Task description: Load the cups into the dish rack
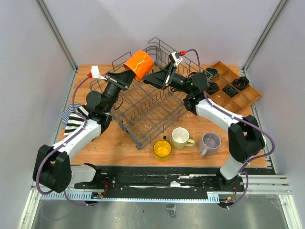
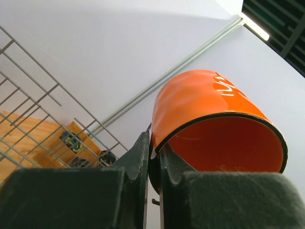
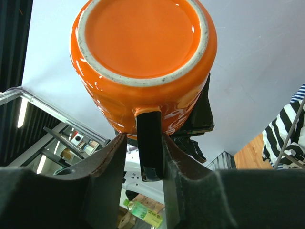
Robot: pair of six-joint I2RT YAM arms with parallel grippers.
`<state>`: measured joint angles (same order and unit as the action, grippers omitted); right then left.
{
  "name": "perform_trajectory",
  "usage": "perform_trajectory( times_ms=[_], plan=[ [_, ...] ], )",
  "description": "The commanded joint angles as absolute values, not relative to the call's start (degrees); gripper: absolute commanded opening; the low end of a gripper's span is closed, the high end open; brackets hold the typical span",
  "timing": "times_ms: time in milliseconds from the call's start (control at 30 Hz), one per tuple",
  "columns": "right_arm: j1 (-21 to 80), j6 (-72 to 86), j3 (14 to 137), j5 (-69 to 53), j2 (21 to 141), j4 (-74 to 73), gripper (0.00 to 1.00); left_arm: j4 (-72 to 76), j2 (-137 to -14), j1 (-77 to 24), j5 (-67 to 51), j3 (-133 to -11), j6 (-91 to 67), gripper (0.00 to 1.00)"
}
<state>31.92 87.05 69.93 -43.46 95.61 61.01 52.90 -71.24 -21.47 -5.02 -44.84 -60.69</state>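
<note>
top view: orange cup [image 1: 139, 64] held aloft at upper centre, above the dish rack [image 1: 147, 107]. left fingers [image 1: 125, 78] and right fingers [image 1: 150, 78] are both on it. yellow cup [image 1: 162, 149], cream cup [image 1: 181, 137] and lavender cup [image 1: 209, 142] stand on the desk [image 1: 109, 143], lower centre, outside the rack.
left wrist view: fingers [image 2: 139, 160] pinch the cup's rim wall.
right wrist view: fingers [image 3: 112, 160] pinch the handle [image 3: 150, 138].
risk: double grip; unmatched arm motion could wrench the cup loose onto the wire.

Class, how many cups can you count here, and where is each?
4: the orange cup held aloft near the dish rack; the yellow cup, cream cup and lavender cup on the table. Others may be hidden.
</note>
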Motion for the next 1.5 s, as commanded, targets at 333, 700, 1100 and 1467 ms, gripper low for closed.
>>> perform_trajectory(
  times_ms=[333, 700, 1100, 1467],
  plan=[
    [33.05, 84.26, 73.93, -48.69, 96.68, 59.06, 0.01, 55.10, -72.86, -20.47, -5.48, -49.03, -59.64, 0.00],
    [31.35, 78.97, 76.80, -48.83, 96.92, 52.07, 0.01, 42.76, -68.49, -19.66, -4.27, -49.83, -51.83, 0.61],
    [27.80, 63.32, 92.54, -50.36, 104.79, 31.78, 0.01, 21.84, -55.67, -10.64, -7.14, -42.09, -50.69, 0.94],
    [24.39, 28.71, 120.12, -42.85, 119.32, -6.98, 0.01, 5.78, -54.05, -8.21, -5.48, -46.32, -40.74, 0.97]
  ],
)
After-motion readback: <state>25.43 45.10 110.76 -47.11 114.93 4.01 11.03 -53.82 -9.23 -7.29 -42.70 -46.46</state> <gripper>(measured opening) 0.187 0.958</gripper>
